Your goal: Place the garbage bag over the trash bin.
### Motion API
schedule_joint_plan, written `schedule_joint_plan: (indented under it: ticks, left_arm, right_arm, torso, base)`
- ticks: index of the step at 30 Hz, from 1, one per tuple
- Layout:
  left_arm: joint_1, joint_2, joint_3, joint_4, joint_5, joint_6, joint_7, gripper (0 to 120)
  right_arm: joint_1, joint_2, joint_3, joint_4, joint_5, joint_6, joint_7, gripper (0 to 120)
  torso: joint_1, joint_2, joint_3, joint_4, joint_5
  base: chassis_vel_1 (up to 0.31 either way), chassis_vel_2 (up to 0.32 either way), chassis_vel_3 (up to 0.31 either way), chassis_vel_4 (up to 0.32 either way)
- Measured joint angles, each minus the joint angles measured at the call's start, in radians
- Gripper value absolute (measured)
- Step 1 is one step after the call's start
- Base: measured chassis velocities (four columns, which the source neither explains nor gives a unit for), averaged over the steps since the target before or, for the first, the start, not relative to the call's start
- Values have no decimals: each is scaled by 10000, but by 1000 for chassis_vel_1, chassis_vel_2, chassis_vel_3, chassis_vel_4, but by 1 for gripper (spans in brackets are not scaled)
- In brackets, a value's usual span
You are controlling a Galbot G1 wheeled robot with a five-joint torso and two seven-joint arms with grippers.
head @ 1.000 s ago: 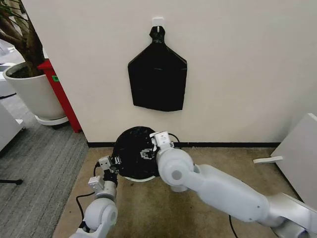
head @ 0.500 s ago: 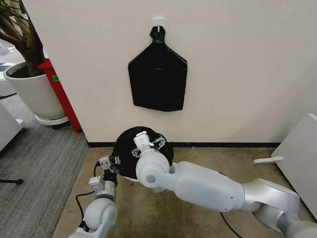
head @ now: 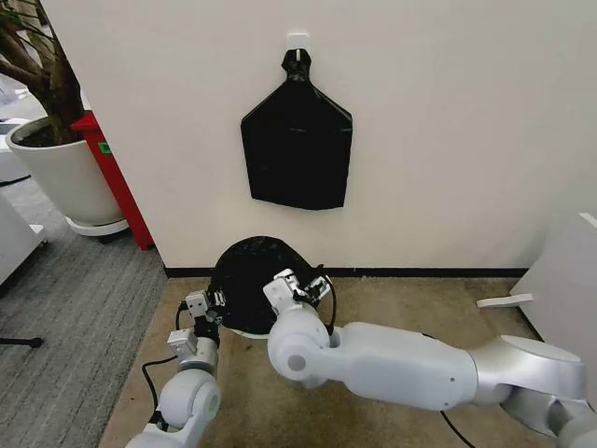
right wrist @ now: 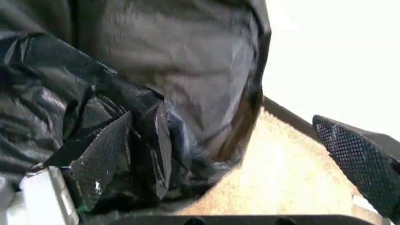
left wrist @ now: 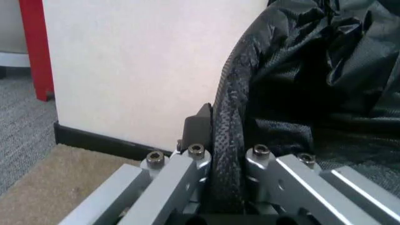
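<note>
Seating step: left gripper (left wrist: 216, 164) pinches garbage bag (head: 252, 275) hem on the trash bin (head: 250, 333) rim, right gripper (head: 308, 283) spread beside right edge, next tuck that edge down

I see glossy black garbage bag (head: 250, 273) over the cream-white trash bin (head: 250, 333), matte black bag bundle (head: 297, 149) on off-white wall (head: 448, 131), tan floor (head: 270, 392), grey striped carpet (head: 70, 299).
</note>
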Motion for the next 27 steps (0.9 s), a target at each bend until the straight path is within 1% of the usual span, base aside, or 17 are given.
schedule_joint_plan:
  ticks: [7,15,17,21,23,27]
  left_arm:
    - [-61,4,-48,6,-52,0,-37,4]
    - [-104,-56,-104,-71,-268,3,-144,4]
    - [-120,-78,-115,-117,-410,8,-198,4]
    - [-112,-79,-121,-456,-1231,232,-459,4]
    - [-109,-79,-120,-476,-1278,246,-475,4]
    - [-22,-102,-113,-728,-1895,432,-687,4]
  right_arm:
    - [-780,-490,309,353,-264,2,-35,100]
    - [-1495,-843,623,634,-604,33,-279,100]
    - [-1749,-888,727,668,-788,36,-385,100]
    - [-2295,-936,929,654,-1408,44,-730,100]
    - [-2323,-937,941,651,-1444,44,-749,100]
    - [-3171,-960,1424,568,-2497,44,-1227,100]
  torso:
    - [0,0,0,1,0]
    - [0,0,0,1,-1]
    - [0,0,0,0,-1]
    - [0,0,0,1,-1]
    - [0,0,0,1,-1]
    - [0,0,0,2,0]
  base:
    - [0,0,0,0]
    - [0,0,0,0]
    - [0,0,0,0]
    - [0,0,0,0]
    - [0,0,0,0]
    - [0,0,0,0]
